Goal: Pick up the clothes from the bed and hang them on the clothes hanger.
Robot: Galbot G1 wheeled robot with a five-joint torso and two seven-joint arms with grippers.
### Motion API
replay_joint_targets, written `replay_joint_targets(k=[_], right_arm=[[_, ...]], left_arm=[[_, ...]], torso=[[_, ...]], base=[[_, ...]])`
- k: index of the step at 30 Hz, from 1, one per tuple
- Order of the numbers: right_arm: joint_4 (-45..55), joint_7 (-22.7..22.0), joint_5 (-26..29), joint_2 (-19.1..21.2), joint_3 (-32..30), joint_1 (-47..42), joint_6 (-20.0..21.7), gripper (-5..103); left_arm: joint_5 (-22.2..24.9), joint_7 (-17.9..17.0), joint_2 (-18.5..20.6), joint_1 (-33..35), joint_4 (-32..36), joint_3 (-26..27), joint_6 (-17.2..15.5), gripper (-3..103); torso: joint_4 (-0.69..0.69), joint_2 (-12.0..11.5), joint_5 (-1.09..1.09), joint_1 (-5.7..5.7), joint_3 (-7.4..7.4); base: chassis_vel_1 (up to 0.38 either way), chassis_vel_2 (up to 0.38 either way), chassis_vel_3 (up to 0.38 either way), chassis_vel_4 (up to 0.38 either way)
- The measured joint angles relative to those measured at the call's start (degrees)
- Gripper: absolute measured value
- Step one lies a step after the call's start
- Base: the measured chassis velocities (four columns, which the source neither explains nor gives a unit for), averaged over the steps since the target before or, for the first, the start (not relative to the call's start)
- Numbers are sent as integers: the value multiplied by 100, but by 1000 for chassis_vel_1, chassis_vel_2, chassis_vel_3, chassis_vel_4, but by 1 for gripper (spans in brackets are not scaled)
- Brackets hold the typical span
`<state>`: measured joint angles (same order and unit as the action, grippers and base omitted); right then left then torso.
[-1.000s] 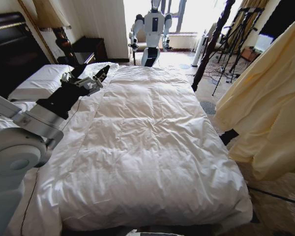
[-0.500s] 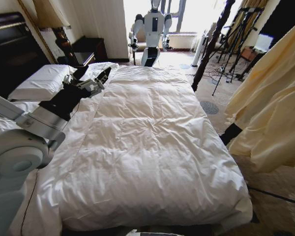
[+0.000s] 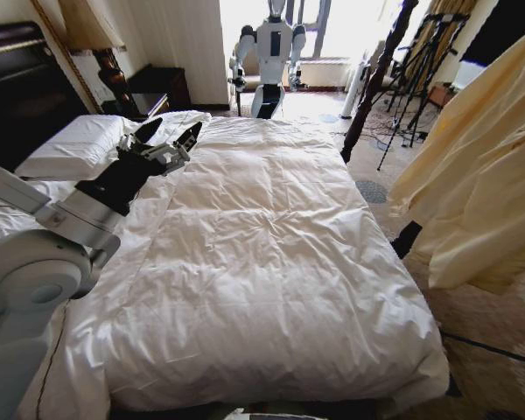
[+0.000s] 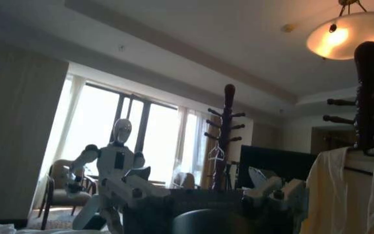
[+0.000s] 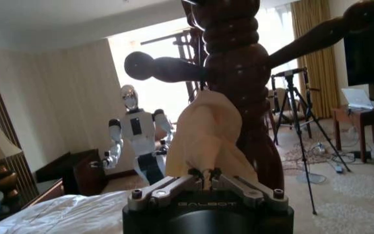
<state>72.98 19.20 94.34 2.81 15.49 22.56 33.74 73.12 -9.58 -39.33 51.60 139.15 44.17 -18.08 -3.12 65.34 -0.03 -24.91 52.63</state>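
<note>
R gripper pinches yellow shirt (beside bed edge); L gripper open.

I count one bed, one pale yellow shirt and two white pillows at its head. I also log one other white robot, one table lamp and one ceiling lamp. My own grippers number two: left gripper, right gripper.
</note>
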Motion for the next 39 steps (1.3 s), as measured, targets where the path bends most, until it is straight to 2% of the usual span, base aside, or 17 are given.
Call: replay_joint_targets(k=[9,14,17,19,22,23,26,28,31,32,34,36,39], right_arm=[[-18,-165,-206,-251,183,77,49,0],[78,-279,-436,-234,194,85,5,-3],[189,-364,-557,-169,207,81,-66,3],[235,-376,-563,-127,207,72,-72,3],[428,-462,-567,21,200,51,-78,15],[428,-462,-567,21,200,51,-78,15],[559,-501,-564,196,179,22,-63,30],[566,-507,-564,219,174,18,-53,30],[650,-626,-632,321,135,-2,-54,47],[650,-626,-632,321,135,-2,-54,47],[811,-760,-646,426,74,-7,-54,58],[862,-761,-662,467,62,-8,-54,58],[1062,-749,-752,637,43,-11,-43,75]], left_arm=[[-35,25,-52,12,-33,-45,13,100],[-49,27,-64,11,-46,-73,16,100],[-67,29,-65,-5,-60,-110,16,100],[-71,30,-65,-6,-64,-120,17,100],[-78,40,-68,-5,-72,-142,18,100],[-78,40,-68,-5,-72,-142,18,100],[-78,47,-71,-3,-79,-149,28,100],[-76,48,-71,-4,-80,-149,28,100],[-49,63,-71,-6,-80,-149,30,100],[-49,63,-71,-6,-80,-149,30,100],[-36,66,-77,10,-67,-146,33,100],[-34,67,-81,20,-61,-143,33,100],[-31,70,-106,50,-36,-136,33,100]], torso=[[0,0,0,0,0],[0,0,0,0,0],[1,0,0,0,0],[1,0,-1,0,0],[0,0,0,0,0],[0,0,0,0,0],[0,0,-1,0,0],[0,0,-1,0,0],[0,0,4,0,0],[0,0,4,0,0],[0,0,0,0,0],[0,0,-1,0,0],[1,0,-1,1,0]], base=[[0,0,0,0],[0,0,0,0],[0,0,0,0],[0,0,0,0],[0,0,0,0],[0,0,0,0],[0,0,0,0],[0,0,0,0],[0,0,0,0],[0,0,0,0],[0,0,0,0],[0,0,0,0],[0,0,0,0]])
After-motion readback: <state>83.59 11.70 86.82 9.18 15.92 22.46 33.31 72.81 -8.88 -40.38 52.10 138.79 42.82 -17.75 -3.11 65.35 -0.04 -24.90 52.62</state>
